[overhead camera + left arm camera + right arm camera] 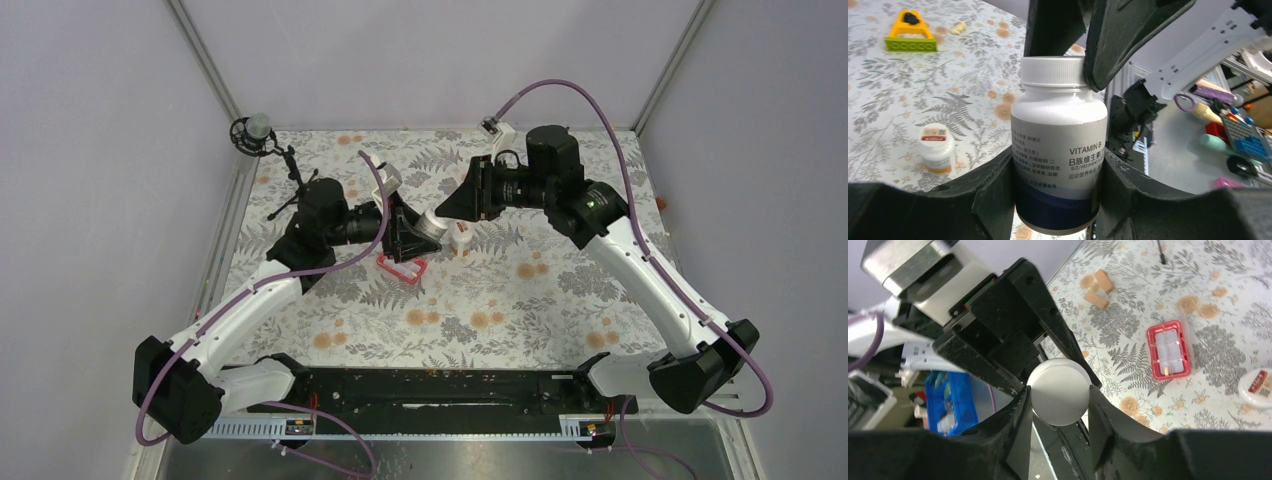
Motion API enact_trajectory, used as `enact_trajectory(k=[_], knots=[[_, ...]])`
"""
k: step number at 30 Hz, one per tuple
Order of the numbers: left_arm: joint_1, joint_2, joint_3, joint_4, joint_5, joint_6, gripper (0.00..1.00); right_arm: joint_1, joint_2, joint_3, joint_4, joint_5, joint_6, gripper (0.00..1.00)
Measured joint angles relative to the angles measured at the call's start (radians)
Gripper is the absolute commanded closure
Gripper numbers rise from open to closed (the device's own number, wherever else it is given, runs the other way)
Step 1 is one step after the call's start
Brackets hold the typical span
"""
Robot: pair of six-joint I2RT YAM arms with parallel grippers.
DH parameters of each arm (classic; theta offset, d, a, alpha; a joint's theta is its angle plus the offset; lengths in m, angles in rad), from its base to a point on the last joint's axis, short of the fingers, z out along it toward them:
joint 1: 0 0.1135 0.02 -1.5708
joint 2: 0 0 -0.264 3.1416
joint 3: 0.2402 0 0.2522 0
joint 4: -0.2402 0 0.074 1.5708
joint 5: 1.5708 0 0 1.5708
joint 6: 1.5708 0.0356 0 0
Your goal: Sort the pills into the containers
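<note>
Over the middle of the counter (560, 320), top view first: the left gripper (405, 232) and right gripper (450, 208) meet nose to nose around a white vitamin bottle (432, 225). Its long axis runs along the line between them, base toward the left arm, cap toward the right. The red pill tray (402, 268) sits on the counter just on the bases' side of the left jaws, so the left arm is the nearer one for any pour. A second small bottle (461, 240) stands near it.

Left wrist view: left jaws clamped on the bottle's body, right jaws pinching the white cap (1053, 72) from the far end.

Right wrist view: the cap's flat top faces the lens dead centre, right jaws closed on its rim, squared up, I'd judge, for a twist-off. The tray lies off to one side on the counter, with what looks like one orange pill (1166, 371) in a compartment; any others I can't make out.
</note>
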Motion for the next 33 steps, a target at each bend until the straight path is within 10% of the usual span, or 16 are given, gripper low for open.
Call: enact_trajectory(k=[20,22,27,33], knots=[[-0.017,0.0,0.053,0.155,0.361,-0.147,1.0,-0.017,-0.145,0.016,-0.074,-0.328,-0.409,0.81],[-0.017,0.0,0.053,0.162,0.372,-0.15,1.0,-0.017,-0.146,0.016,-0.072,-0.338,-0.409,0.72],[-0.015,0.0,0.051,0.166,0.365,-0.149,1.0,-0.018,-0.145,0.016,-0.056,-0.312,-0.335,0.04],[-0.011,-0.008,0.029,0.167,0.27,-0.138,1.0,-0.029,-0.134,-0.014,0.036,-0.215,-0.149,0.0]])
